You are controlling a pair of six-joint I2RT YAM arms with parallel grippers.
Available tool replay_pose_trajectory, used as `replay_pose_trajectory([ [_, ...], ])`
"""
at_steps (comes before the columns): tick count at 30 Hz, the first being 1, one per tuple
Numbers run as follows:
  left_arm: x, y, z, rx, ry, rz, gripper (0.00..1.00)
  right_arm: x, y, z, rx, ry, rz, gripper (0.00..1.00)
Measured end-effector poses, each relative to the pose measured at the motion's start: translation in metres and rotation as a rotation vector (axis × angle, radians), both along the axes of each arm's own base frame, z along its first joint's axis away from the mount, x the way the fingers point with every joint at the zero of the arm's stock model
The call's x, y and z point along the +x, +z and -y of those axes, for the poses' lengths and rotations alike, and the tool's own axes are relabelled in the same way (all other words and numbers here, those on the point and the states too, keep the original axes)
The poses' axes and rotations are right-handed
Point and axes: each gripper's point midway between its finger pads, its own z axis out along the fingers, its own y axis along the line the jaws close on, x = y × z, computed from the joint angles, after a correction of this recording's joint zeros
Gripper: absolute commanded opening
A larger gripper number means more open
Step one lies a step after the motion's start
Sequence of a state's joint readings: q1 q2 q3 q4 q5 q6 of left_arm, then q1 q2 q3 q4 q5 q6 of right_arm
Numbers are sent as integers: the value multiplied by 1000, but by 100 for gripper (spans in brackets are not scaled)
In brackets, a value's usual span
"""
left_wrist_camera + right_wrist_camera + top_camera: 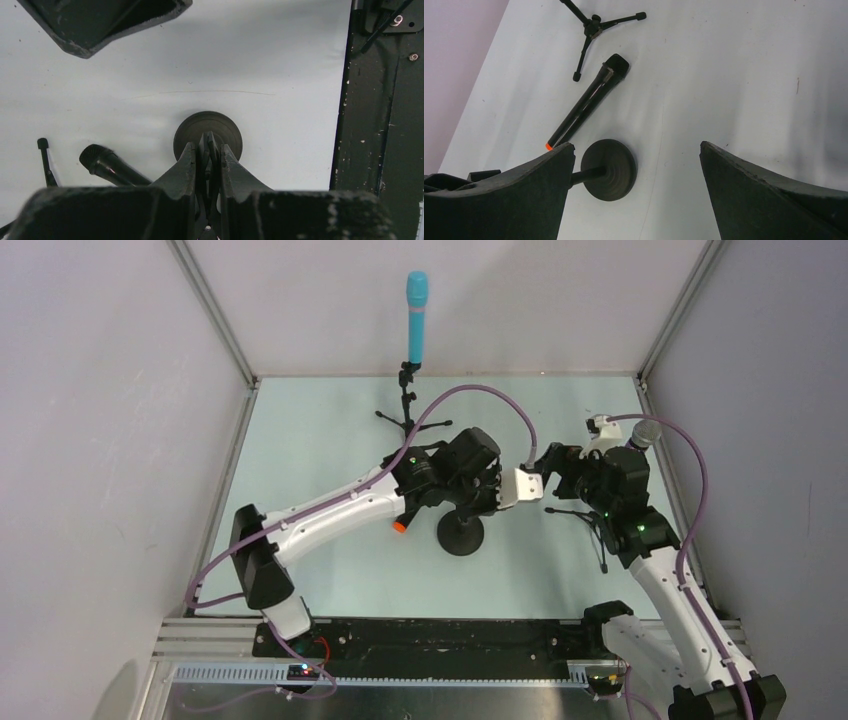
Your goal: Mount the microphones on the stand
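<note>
Currently 3 mics: turquoise mic upright on rear tripod stand, black mic flat beside round-base stand, mesh-head mic far right; left gripper clamps that stand, right gripper wide

The black microphone looks smooth and glossy, the dark stand matt.

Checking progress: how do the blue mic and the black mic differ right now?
Pose: the blue mic stands upright; the black mic lies flat on the table. State: the blue mic is clipped in a tripod stand; the black mic is in none. Colour: the blue mic is turquoise; the black mic has an orange end. Both are handheld stick mics.
</note>
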State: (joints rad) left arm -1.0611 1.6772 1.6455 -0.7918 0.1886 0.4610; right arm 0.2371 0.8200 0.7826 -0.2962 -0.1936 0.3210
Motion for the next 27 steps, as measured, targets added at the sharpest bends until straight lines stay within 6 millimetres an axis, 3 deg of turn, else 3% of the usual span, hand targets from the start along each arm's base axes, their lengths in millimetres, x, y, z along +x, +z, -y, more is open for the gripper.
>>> replay_pose_trajectory([
  [4, 2, -1, 3, -16, -28, -9, 1, 1, -2, 0, -2, 3, -8, 99],
  [6, 6, -1, 5, -31, -34, -13, 11, 1, -3, 0, -3, 4, -10, 100],
  [10, 15, -2, 6, -47, -28, -12, 45, 0, -6, 0, -5, 6, -16, 99],
  [17, 28, -13, 1, -4, -32, 18, 84, 1, -13, -2, -6, 13, -35, 99],
  [18, 29, -13, 1, -2, -35, 24, 96, 1, -14, -2, -6, 14, -37, 99],
  [23, 30, -13, 0, 10, -41, 39, 100, 1, -15, -3, -5, 20, -43, 100],
  [27, 36, -2, 3, -2, -34, 66, 100, 1, -15, -3, -5, 21, -44, 99],
])
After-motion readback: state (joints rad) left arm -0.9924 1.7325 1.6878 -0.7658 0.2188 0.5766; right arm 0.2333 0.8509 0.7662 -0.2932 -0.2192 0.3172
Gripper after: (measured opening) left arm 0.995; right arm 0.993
